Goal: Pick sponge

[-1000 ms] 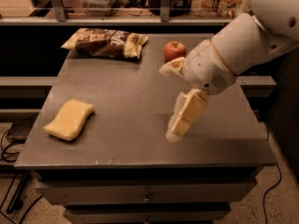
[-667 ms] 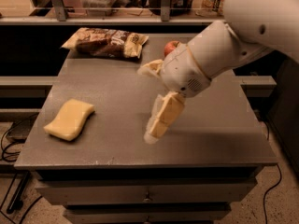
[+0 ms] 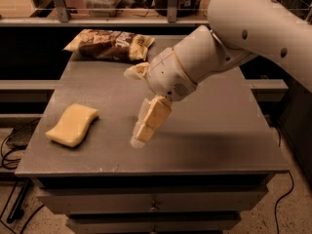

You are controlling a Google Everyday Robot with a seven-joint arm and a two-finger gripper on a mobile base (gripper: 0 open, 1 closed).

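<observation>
**Blocky cream-yellow end effector (image 3: 138, 139) apart from pale yellow wavy-sided foam sponge (image 3: 72, 126)**

Hovering over the middle of the grey metal table (image 3: 219, 140), angled down-left; open. Lying flat near the left edge, untouched.

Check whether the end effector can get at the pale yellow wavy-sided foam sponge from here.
Probably yes. The end effector hangs over the grey tabletop beside the pale yellow foam sponge, only bare surface between them; the brown crinkly snack bag lies far back.
</observation>
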